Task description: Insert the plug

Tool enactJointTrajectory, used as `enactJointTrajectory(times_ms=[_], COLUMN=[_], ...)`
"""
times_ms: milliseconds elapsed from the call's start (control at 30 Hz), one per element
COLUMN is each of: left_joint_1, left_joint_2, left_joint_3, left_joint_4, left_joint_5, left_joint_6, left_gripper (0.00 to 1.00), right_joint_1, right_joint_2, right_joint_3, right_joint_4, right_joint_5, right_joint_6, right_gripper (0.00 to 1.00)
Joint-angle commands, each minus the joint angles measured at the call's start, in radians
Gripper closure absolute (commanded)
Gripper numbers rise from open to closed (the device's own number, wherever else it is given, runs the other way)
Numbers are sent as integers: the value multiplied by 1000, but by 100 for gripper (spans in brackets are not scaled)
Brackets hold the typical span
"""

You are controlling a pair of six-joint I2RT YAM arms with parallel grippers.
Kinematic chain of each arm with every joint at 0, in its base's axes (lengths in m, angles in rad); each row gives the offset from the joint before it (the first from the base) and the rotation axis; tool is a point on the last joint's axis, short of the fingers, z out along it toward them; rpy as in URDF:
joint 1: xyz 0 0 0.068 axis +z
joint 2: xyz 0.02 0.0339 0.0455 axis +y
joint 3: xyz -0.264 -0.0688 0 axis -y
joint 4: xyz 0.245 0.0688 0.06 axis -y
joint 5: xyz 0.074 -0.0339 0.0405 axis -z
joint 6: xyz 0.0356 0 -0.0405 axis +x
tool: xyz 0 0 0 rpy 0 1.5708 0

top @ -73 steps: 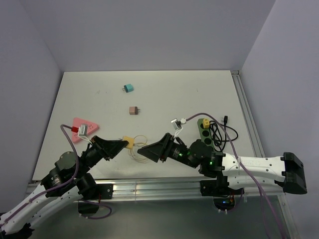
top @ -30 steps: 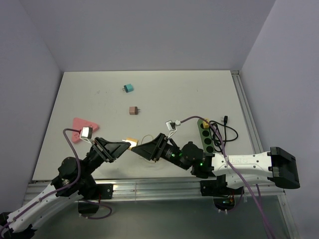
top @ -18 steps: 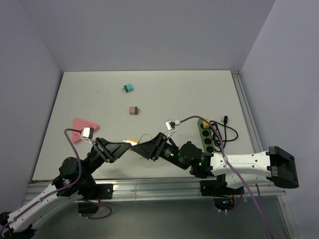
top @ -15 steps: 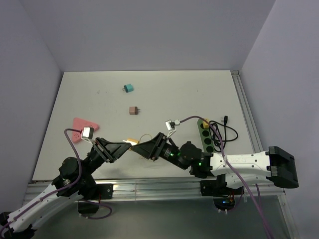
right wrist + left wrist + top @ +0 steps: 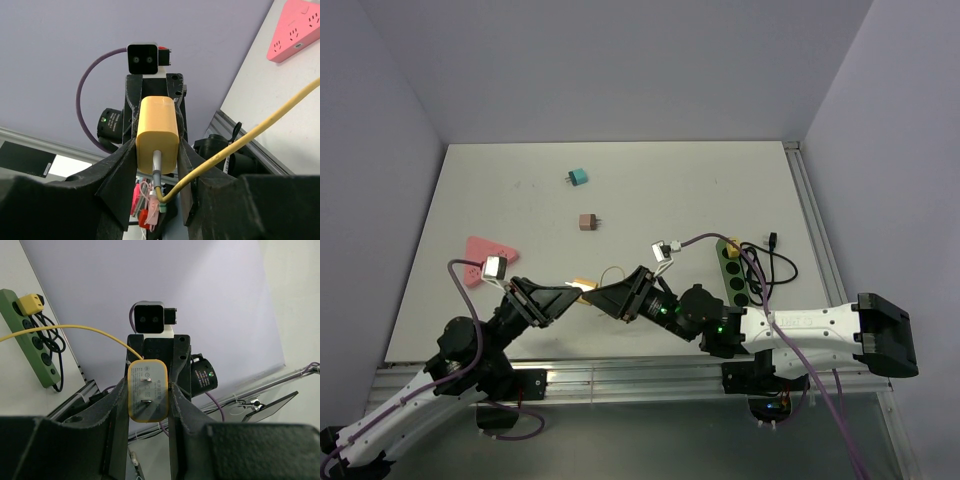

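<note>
**Where left gripper (image 5: 575,295) meets right gripper (image 5: 592,297), both pinch the yellow plug (image 5: 582,287)**

Over the near part of the white table (image 5: 650,190), the two arms angle inward, tip to tip. Well to the right lies the green power strip (image 5: 728,262), with a small yellow connector (image 5: 731,243) seated in its far end and a black cord (image 5: 770,262) looped beside it. The pink triangular socket (image 5: 470,250) lies near the left edge.

From the left wrist, the plug's two prongs face the camera, with the left fingers (image 5: 115,410) pressed on both sides. From the right wrist, its back and yellow cable (image 5: 250,135) show, with the right fingers (image 5: 125,160) closed against its flanks.

A brown adapter (image 5: 588,221) and a teal adapter (image 5: 578,177) lie farther back.
</note>
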Motion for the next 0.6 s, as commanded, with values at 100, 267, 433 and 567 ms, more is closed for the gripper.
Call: enactJointTrajectory(times_ms=[100, 267, 433, 567], left_joint_1=[1, 1, 1, 1], left_joint_2=[-15, -20, -49, -127], left_joint_3=[-5, 3, 68, 121], left_joint_4=[33, -23, -243, -353], left_joint_5=[18, 1, -103, -162], left_joint_6=[-15, -18, -4, 30], left_gripper=[100, 99, 9, 1], right_joint_1=[7, 4, -23, -135], right_joint_2=[9, 0, -40, -69], right_joint_3=[61, 101, 166, 242], right_joint_4=[5, -78, -249, -383], right_joint_5=[54, 40, -12, -93], right_joint_6=[-44, -100, -217, -323], right_gripper=[65, 100, 100, 100])
